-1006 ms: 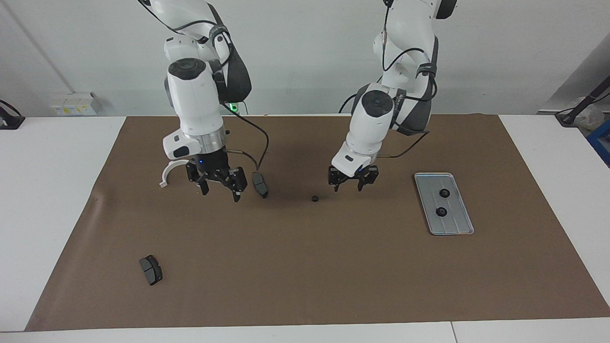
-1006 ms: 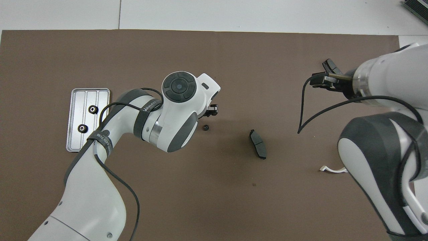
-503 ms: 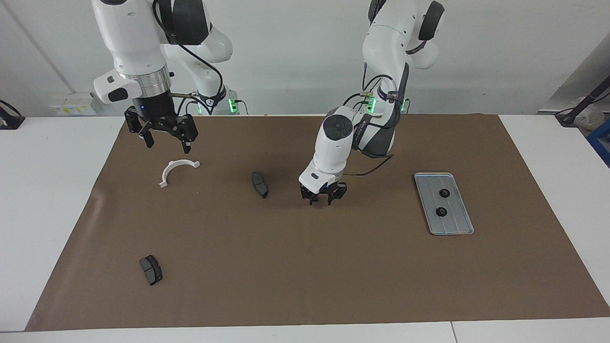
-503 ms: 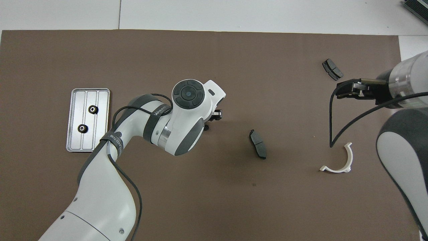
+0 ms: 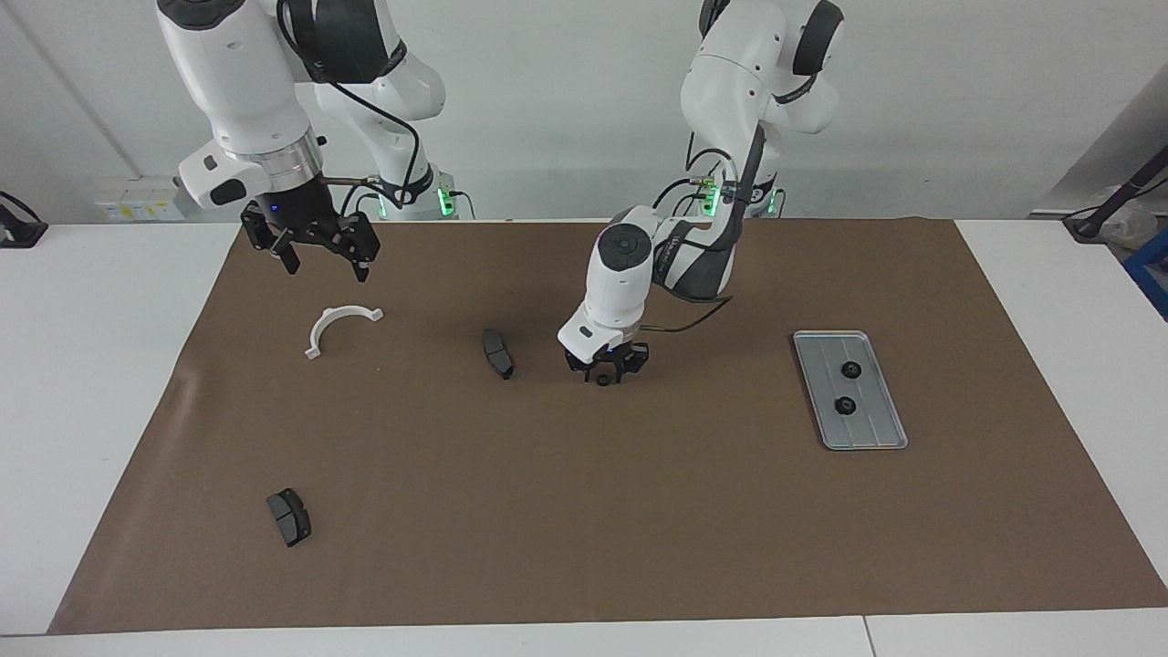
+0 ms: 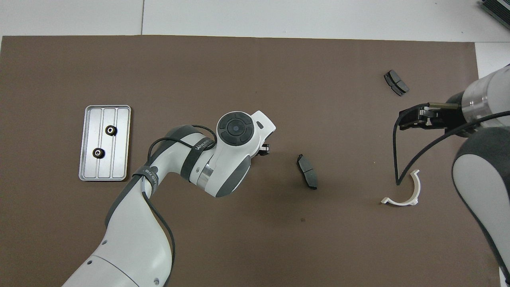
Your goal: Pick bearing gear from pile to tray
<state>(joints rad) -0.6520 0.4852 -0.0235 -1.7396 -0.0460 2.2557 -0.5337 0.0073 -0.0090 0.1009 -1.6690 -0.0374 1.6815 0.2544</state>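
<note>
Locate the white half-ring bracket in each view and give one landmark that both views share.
Facing view: white half-ring bracket lies toward the right arm's end of the mat, nearer to the robots than the dark pads.
Overhead view: bracket sits low at the picture's right.
Shared landmark: silver tray, toward the left arm's end.

Matt brown paper-like mat (image 5: 584, 511) covers the smooth white counter (image 5: 91, 383). The tray (image 5: 871, 429) is brushed silver metal, grooved. The half-ring bracket (image 5: 321, 326) looks white plastic; the arm shells glossy.
</note>
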